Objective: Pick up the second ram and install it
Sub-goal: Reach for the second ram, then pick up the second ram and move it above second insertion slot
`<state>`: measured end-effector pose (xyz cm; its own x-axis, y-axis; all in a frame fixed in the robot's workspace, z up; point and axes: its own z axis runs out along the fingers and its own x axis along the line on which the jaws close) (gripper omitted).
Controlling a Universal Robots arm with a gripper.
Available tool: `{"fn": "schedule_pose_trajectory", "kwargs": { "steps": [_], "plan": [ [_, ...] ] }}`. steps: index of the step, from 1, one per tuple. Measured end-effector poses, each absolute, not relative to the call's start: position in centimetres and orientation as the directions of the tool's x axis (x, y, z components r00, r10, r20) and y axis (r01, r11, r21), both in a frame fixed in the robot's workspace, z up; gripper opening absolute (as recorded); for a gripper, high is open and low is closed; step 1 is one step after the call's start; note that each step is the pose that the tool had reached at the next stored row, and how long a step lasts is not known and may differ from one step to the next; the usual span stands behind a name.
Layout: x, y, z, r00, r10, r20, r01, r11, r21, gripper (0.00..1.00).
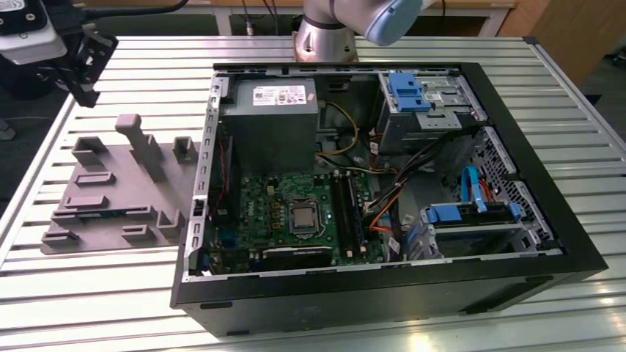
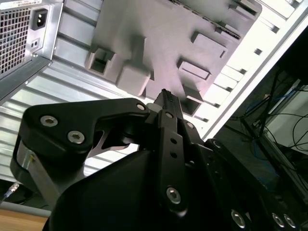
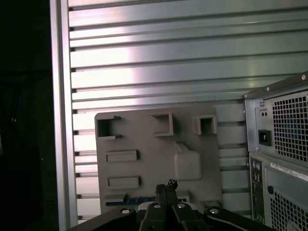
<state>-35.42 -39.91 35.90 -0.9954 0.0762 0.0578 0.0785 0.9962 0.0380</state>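
A ribbed silver aluminium table (image 1: 117, 293) carries everything. On it lies a big black desktop computer case (image 1: 391, 293), its side open, showing a green motherboard (image 1: 293, 220) with long black slots (image 1: 339, 209) and a grey metal power supply box (image 1: 269, 121). At nine o'clock from the case in the exterior view, just beside its wall, sits a flat grey moulded plastic holder plate (image 1: 108, 183) with raised blocks and pockets. The pale grey and blue robot arm (image 1: 342, 29) rises at twelve o'clock, behind the case.

The black two-fingered claw (image 1: 86, 95) hangs in the air at about eleven o'clock from the holder plate in the exterior view, apart from it. In both wrist views the claw (image 3: 166, 185) (image 2: 166, 96) is clenched, fingertips together with nothing between them, pointing at the holder plate (image 3: 144, 144) (image 2: 159, 29).

The second ram (image 1: 102, 215), a slim dark stick with blue-green marks, stands on its long edge in a groove in the plate's six o'clock half; the first wrist view shows it (image 3: 130, 199) just beyond the fingertips.
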Motion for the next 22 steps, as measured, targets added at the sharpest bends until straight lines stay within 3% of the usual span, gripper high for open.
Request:
{"fn": "schedule_pose_trajectory", "kwargs": {
  "steps": [22],
  "plan": [
    [-40.1,-39.9,35.9,-0.995,0.076,0.057,0.078,0.996,0.038,0.11]
  ]
}}
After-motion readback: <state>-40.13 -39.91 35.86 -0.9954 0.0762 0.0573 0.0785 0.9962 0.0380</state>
